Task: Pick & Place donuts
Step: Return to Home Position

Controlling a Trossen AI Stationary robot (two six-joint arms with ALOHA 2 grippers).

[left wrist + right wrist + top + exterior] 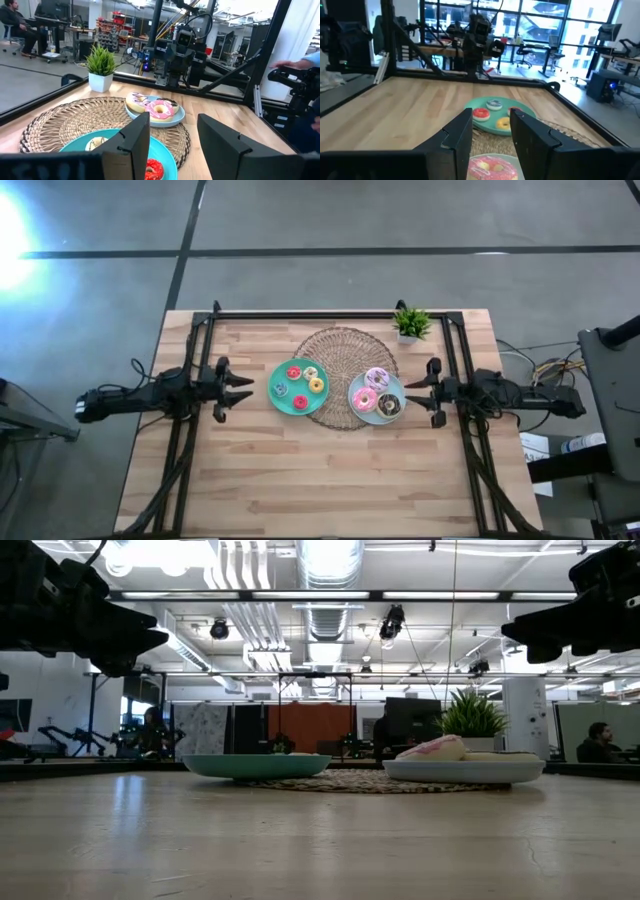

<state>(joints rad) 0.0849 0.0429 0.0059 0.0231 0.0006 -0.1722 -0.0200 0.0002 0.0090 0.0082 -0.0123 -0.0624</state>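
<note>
Several tiny donuts, red [293,372], blue [281,390] and yellow [316,385], lie on the teal plate [283,404]. The pink [365,400], lilac-white [377,378] and chocolate [389,406] donuts lie on the light-blue plate [400,392]. Both plates rest on a round woven mat [345,345]. My left gripper [245,388] hovers open just left of the teal plate, above the table. My right gripper [412,392] hovers open just right of the light-blue plate. The left wrist view shows the pink donut [160,109] beyond my left gripper [172,125]. The right wrist view shows the pink donut [492,167] under my right gripper [491,117].
A small potted plant [411,323] stands at the far edge, right of the mat. A dark frame [330,313] runs along the table's far edge and sides. Bare wood [330,480] spreads across the near half of the table. People sit in the room beyond.
</note>
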